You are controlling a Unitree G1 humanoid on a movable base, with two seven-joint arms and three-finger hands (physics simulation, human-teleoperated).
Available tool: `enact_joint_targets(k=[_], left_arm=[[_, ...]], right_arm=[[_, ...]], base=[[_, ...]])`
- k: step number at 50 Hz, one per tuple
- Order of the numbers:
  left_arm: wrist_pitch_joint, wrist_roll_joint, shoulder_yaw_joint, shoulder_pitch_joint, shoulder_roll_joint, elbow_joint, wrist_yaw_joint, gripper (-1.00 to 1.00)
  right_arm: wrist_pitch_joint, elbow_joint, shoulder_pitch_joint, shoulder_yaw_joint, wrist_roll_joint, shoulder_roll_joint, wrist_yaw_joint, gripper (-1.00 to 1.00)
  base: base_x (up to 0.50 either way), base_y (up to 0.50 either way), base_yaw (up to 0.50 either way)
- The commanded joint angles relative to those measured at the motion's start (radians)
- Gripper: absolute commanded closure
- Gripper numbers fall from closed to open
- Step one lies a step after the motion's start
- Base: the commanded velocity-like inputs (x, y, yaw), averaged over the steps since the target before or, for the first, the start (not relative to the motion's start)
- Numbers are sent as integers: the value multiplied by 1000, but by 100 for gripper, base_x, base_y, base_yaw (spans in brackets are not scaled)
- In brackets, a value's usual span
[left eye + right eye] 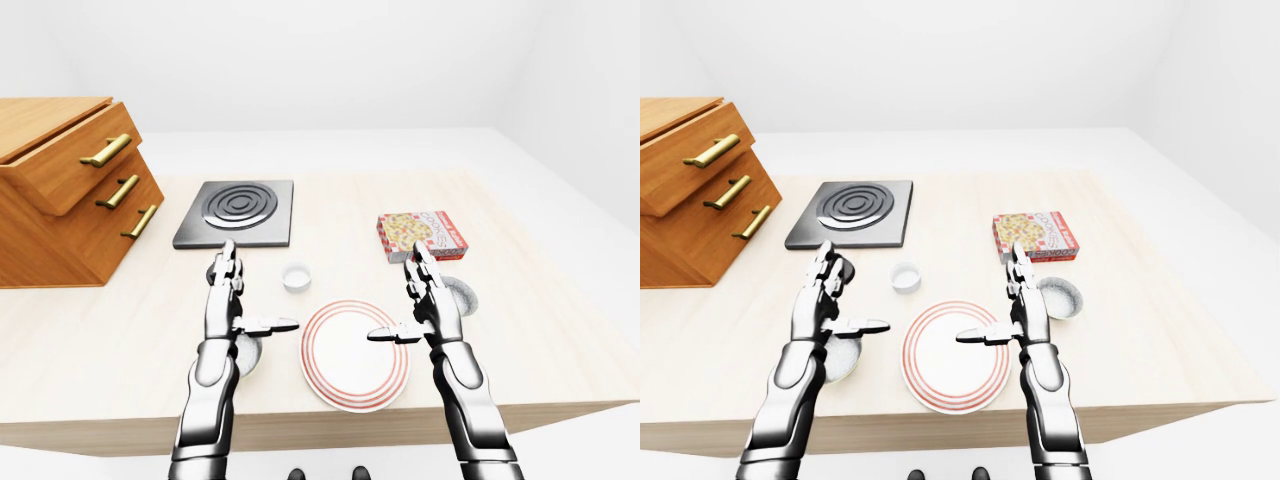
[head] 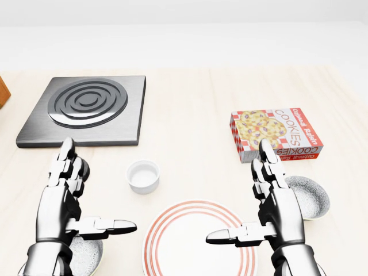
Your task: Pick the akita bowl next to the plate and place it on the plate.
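Note:
A white plate (image 2: pixel 190 247) with red rings lies at the bottom middle of the head view. A speckled grey akita bowl (image 2: pixel 312 196) sits just right of it, partly hidden behind my right hand (image 2: pixel 238 190). That hand hovers open, fingers up and thumb pointing left over the plate's edge. A second speckled bowl (image 2: pixel 87 257) sits left of the plate, under my open left hand (image 2: pixel 98 187), whose thumb points right. Neither hand holds anything.
A small white ramekin (image 2: pixel 142 175) stands just above the plate. A cookies box (image 2: pixel 276 133) lies above the right bowl. A black stove burner (image 2: pixel 86 109) is at upper left. A wooden drawer cabinet (image 1: pixel 60 190) stands at the table's left.

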Motion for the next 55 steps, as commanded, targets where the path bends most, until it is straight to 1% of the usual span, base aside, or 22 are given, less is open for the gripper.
enact_joint_targets(k=[1, 5, 6, 8, 14, 16, 17, 18, 19, 24, 25, 26, 28, 32, 36, 37, 39, 43, 46, 49, 51, 55], left_arm=[[32, -42, 63, -63, 33, 12, 28, -100], [60, -72, 109, -98, 56, 13, 66, -100], [61, -75, 108, -99, 59, 13, 68, -100], [43, -70, 104, -93, 56, 31, 88, -100], [33, -71, 110, -99, 60, 50, 119, -100], [49, -88, 122, -110, 67, 57, 132, -100], [45, -90, 125, -113, 71, 62, 137, -100], [80, -107, 151, -126, 89, 33, 152, -100], [93, -117, 160, -132, 96, 31, 156, -100], [99, -182, 219, -181, 154, 40, 173, -100], [67, -196, 291, -295, 243, 190, 186, -100], [59, -207, 287, -301, 257, 202, 194, -100], [38, -216, 280, -305, 268, 227, 198, -100], [35, -227, 272, -307, 279, 233, 208, -100], [13, -232, 269, -315, 286, 269, 209, -100], [22, -233, 266, -311, 286, 257, 212, -100], [23, -234, 265, -306, 285, 250, 213, -100], [7, -233, 263, -308, 283, 272, 207, -100], [16, -235, 263, -307, 284, 264, 210, -100], [12, -233, 261, -306, 282, 266, 209, -100], [23, -235, 262, -299, 282, 250, 210, -100], [18, -237, 263, -298, 280, 257, 205, -100]], right_arm=[[-4, 2, 2, 0, -2, 0, 1, -100], [-3, 1, 1, 0, -4, 0, -2, -100], [-3, 1, 1, 0, -4, 0, -2, -100], [-8, 5, 1, 2, -8, 1, -4, -100], [-10, 7, 2, 2, -7, 1, -4, -100], [-14, 11, 2, 2, -8, 1, -4, -100], [-16, 13, 2, 2, -9, 1, -4, -100], [-13, 10, 2, 0, -8, 0, -6, -100], [-14, 11, 2, 0, -8, 0, -5, -100], [-16, 8, 5, 2, -12, 1, -6, -100], [-4, -1, 1, 2, -3, -1, 1, -100], [-4, -1, 1, 2, -2, -1, 3, -100], [-5, 1, 0, 2, -3, -1, 3, -100], [-1, -5, 1, 1, -1, 0, 4, -100], [4, -3, -3, -2, 2, -1, 4, -100], [11, -8, -5, -5, 7, -1, 3, -100], [13, -11, -3, -4, 6, -1, 2, -100], [6, -7, -1, -2, 2, 0, 0, -100], [6, -6, -3, -3, 4, -1, 0, -100], [1, -2, -2, -2, 2, 0, 0, -100], [-1, 0, -2, -2, 1, 0, -1, -100], [-1, -4, 1, 0, -2, 1, -3, -100]], base=[[0, 0, 0], [0, 0, 0], [0, 0, 0], [0, 0, 0], [0, 0, 0], [0, 0, 0], [0, 0, 0], [0, 0, 0], [0, 0, 0], [0, 0, 0], [0, 0, 0], [0, 0, 0], [0, 0, 0], [0, 0, 0], [0, 0, 0], [0, 0, 0], [0, 0, 0], [0, 0, 0], [0, 0, 0], [0, 0, 0], [0, 0, 0], [0, 0, 0]])
